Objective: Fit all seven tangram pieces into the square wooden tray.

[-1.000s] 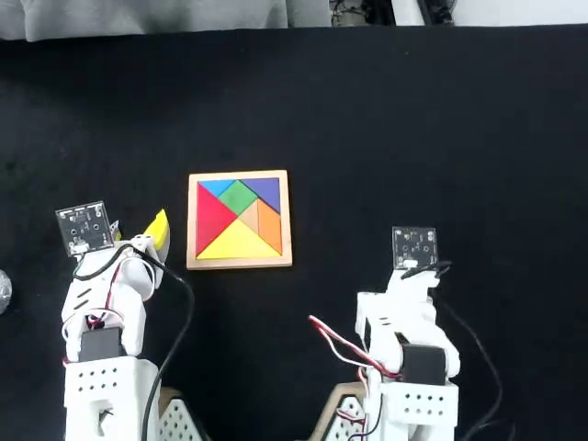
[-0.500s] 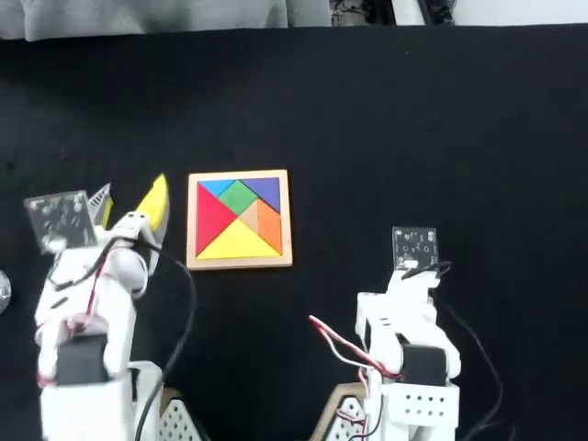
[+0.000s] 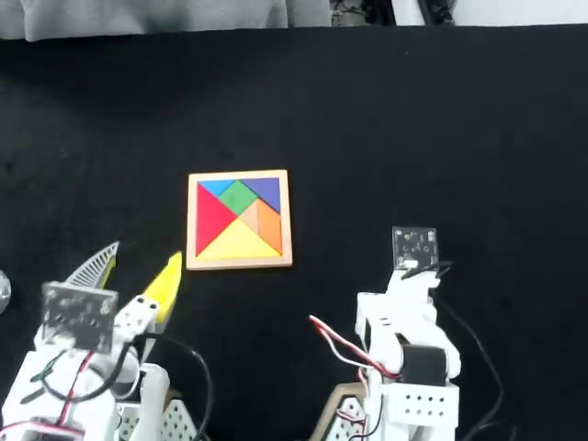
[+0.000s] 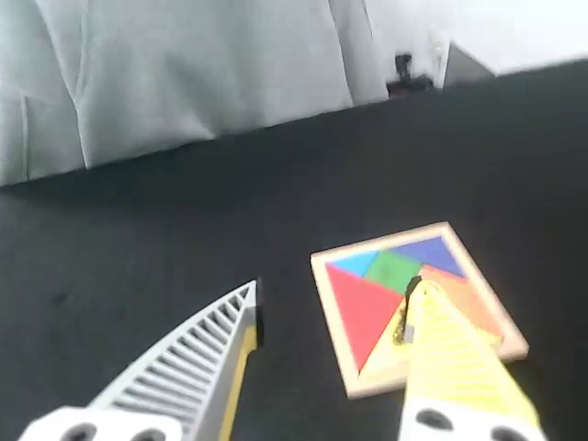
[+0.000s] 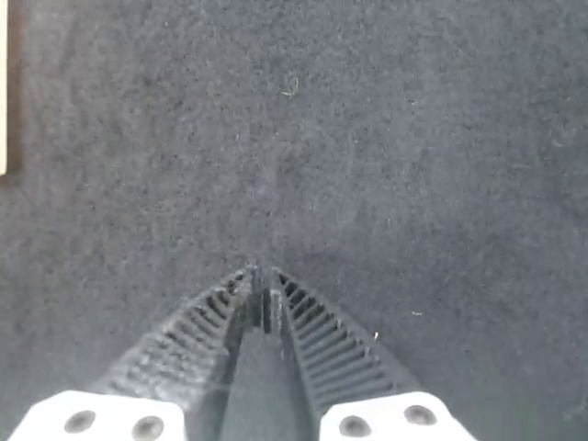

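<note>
Overhead, high view: square wooden tray [image 3: 239, 265] lies flat near the middle of the black worktop [image 3: 413, 119]. All seven tangram pieces sit inside it, flush, filling the square: red triangle [image 3: 213, 223], yellow triangle [image 3: 239, 243], green piece [image 3: 240, 196], light blue piece [image 3: 217, 187], dark blue piece [image 3: 265, 191], orange piece [image 3: 268, 223], tan piece [image 3: 248, 216]. Left hand [image 3: 145, 253] is at the near-left side of the worktop, beside the tray's near-left corner and apart from it. Its white ribbed finger and yellow finger are spread wide, with nothing between them. Right arm [image 3: 404, 340] stands at the near right, well apart from the tray.

Left wrist view: left hand [image 4: 333, 294] released, fingers splayed and empty. The tray [image 4: 378, 245] lies beyond them on the worktop, and the yellow finger [image 4: 450, 358] overlaps its near part in the frame.

Right wrist view: right hand [image 5: 264, 285] clenched, ribbed fingers pressed together at the tips, gripping nothing, above bare black worktop [image 5: 413, 138]. A sliver of pale wood [image 5: 3, 92] shows at the frame edge.
</note>
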Available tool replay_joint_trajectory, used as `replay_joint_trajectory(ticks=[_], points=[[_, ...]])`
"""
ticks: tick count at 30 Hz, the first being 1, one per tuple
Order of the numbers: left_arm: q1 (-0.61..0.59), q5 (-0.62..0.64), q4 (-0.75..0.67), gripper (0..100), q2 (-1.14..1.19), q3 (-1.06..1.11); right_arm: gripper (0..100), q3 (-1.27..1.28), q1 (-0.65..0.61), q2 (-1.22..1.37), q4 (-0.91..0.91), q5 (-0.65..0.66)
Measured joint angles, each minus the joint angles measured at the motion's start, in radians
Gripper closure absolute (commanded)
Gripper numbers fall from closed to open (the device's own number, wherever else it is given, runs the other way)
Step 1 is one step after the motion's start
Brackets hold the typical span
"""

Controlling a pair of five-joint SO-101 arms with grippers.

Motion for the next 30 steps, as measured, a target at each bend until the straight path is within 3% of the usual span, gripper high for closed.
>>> replay_joint_trajectory(ticks=[4,10,12,17,25,28,30], points=[[-0.055,-0.020,-0.140,74,0.000,0.163,98.6,0.000,0.000,0.000,0.000,0.000],[-0.219,-0.020,-0.697,77,0.014,0.694,98.6,0.000,0.000,0.000,0.000,0.002],[-0.259,-0.017,-0.795,79,0.028,0.778,98.6,0.000,0.000,0.000,0.000,0.002],[-0.285,-0.011,-0.720,80,0.021,0.790,98.6,0.000,0.000,0.000,0.000,0.002],[-0.287,-0.011,-0.393,81,0.025,0.790,98.6,0.000,0.000,0.000,0.000,0.002],[-0.287,-0.011,-0.226,86,0.025,0.790,98.6,0.000,-0.002,0.000,0.000,0.002],[-0.287,-0.009,-0.193,91,0.025,0.790,98.6,0.000,-0.002,0.000,0.000,0.002]])
